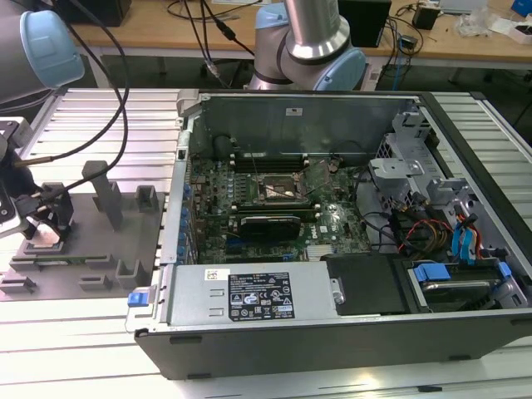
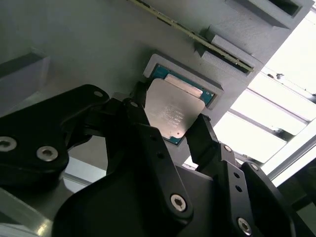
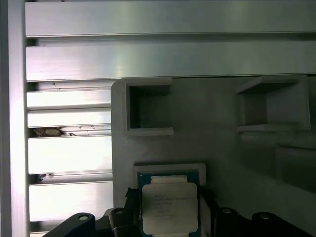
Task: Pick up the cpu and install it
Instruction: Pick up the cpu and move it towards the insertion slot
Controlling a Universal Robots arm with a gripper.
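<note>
The cpu (image 2: pixel 170 111) is a flat square chip with a silvery top and a thin green rim. In both wrist views it lies in or just over a grey-framed recess (image 3: pixel 170 168) of the grey holder tray (image 1: pixel 125 241). My gripper (image 2: pixel 170 118) straddles the chip, and the black fingers (image 2: pixel 139 111) press against two opposite edges of it. I cannot tell whether the chip is raised off the recess. In the first wrist view the cpu (image 3: pixel 170 207) shows between the gripper (image 3: pixel 169 195) tips. In the exterior view the gripper (image 1: pixel 46 229) is low over the tray at the far left. The motherboard socket (image 1: pixel 278 189) lies inside the open computer case.
The open computer case (image 1: pixel 332 332) fills the middle and the exterior view's right, with a power supply (image 1: pixel 258 295), cables and drive cages inside. Upright grey posts (image 1: pixel 104 191) and pockets stand on the holder tray. Ribbed aluminium table slats (image 1: pixel 83 349) surround both.
</note>
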